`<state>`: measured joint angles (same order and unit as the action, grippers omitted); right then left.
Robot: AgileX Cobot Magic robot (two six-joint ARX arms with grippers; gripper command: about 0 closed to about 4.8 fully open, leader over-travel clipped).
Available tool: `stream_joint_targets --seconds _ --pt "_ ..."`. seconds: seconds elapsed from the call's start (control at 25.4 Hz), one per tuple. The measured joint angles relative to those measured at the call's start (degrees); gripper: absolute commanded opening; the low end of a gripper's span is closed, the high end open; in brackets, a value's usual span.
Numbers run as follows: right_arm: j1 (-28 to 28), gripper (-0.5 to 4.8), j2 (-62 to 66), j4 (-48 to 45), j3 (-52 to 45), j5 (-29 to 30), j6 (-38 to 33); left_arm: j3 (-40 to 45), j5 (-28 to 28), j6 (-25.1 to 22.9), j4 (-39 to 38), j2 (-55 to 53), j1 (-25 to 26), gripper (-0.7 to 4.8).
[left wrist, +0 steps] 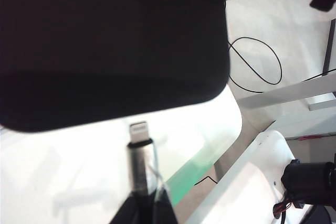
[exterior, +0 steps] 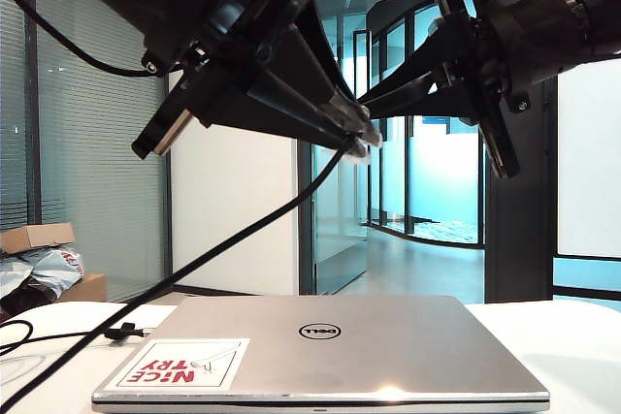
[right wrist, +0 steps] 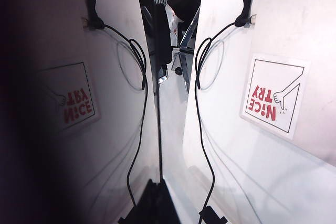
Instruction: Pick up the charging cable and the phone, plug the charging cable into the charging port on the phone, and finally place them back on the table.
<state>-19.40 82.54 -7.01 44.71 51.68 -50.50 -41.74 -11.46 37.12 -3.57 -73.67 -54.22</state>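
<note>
The phone (left wrist: 105, 40) fills the left wrist view as a black slab. In the right wrist view the phone (right wrist: 79, 129) is nearly edge-on, its glossy face mirroring the table, with my right gripper (right wrist: 156, 190) shut on its near end. My left gripper (left wrist: 149, 195) is shut on the charging cable (left wrist: 137, 161) just behind its silver-white plug (left wrist: 139, 128), which points at the phone's edge with a thin gap showing. High above the table (exterior: 563, 336), the left gripper (exterior: 361, 138) and right gripper (exterior: 371, 106) meet tip to tip. The cable (exterior: 194, 264) hangs down to the left.
A closed silver Dell laptop (exterior: 388, 356) with a red-and-white sticker (exterior: 179, 364) lies under both arms. Slack cable with its black tie (exterior: 121, 332) lies on the table to the laptop's left. A cardboard box (exterior: 39, 237) and bags sit at the far left.
</note>
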Motion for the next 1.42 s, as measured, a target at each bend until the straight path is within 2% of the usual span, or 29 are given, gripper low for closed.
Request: stream_joint_targets --seconds 0.43,0.59,1.14,1.42 --pt "0.0 -0.06 0.0 -0.1 0.0 1.5 -0.3 0.0 0.0 0.0 0.0 0.0 0.0 -0.07" --pt "-0.4 -0.06 0.0 -2.9 0.0 2.6 0.4 0.0 0.0 0.0 0.0 0.0 0.0 -0.07" --pt "-0.3 -0.06 0.0 -2.9 0.0 1.7 2.2 0.0 0.0 0.0 0.0 0.0 0.0 -0.07" --pt "-0.3 -0.06 0.0 0.4 0.0 2.4 4.9 0.0 -0.1 0.0 -0.1 0.0 0.0 -0.07"
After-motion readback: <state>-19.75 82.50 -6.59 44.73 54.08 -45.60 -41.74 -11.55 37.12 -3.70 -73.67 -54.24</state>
